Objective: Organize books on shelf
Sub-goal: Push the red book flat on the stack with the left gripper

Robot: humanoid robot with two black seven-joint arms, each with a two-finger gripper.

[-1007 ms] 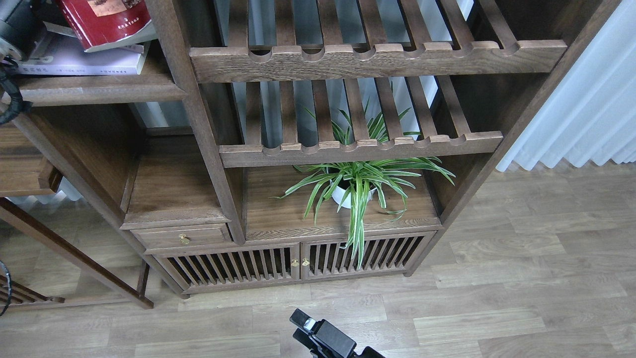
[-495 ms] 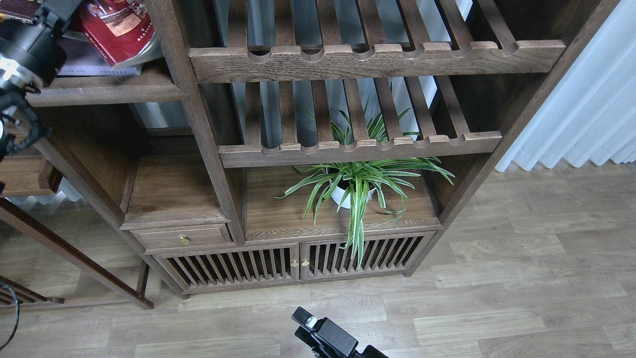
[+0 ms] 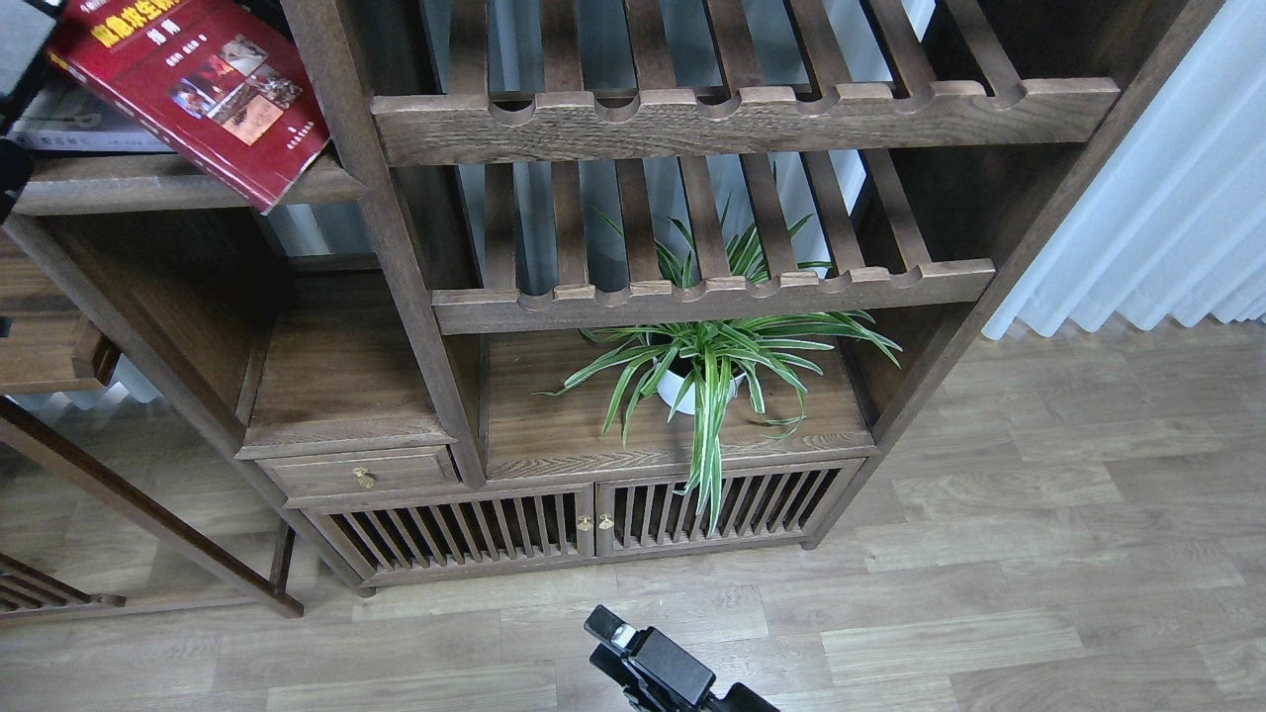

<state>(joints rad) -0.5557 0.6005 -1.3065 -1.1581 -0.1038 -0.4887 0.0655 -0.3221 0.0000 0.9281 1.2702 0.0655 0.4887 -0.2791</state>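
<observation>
red book: (image 3: 193, 94) thick paperback, yellow title and small photos on the cover; tilted steeply, its lower corner hanging out past the front edge of the shelf (image 3: 188, 183), upper end running out of view at top left.
pale book: (image 3: 79, 129) lies flat on the same shelf, partly under the red one.
left gripper: only a dark sliver of the arm shows at the left edge; fingers outside the view, so whether they pinch the red book cannot be told.
right gripper: (image 3: 618, 643) low at bottom centre, well below and right of the books, carrying nothing; finger spacing cannot be told.
handling, judged: fairly heavy, cover flexes, glossy and apt to slip; best taken near the spine, across the full thickness.
change: half a second ago the left arm stood plainly in view beside the book; now the book shows its full cover and leans further out.
plant: (image 3: 707, 371) untouched, far right of the books.
</observation>
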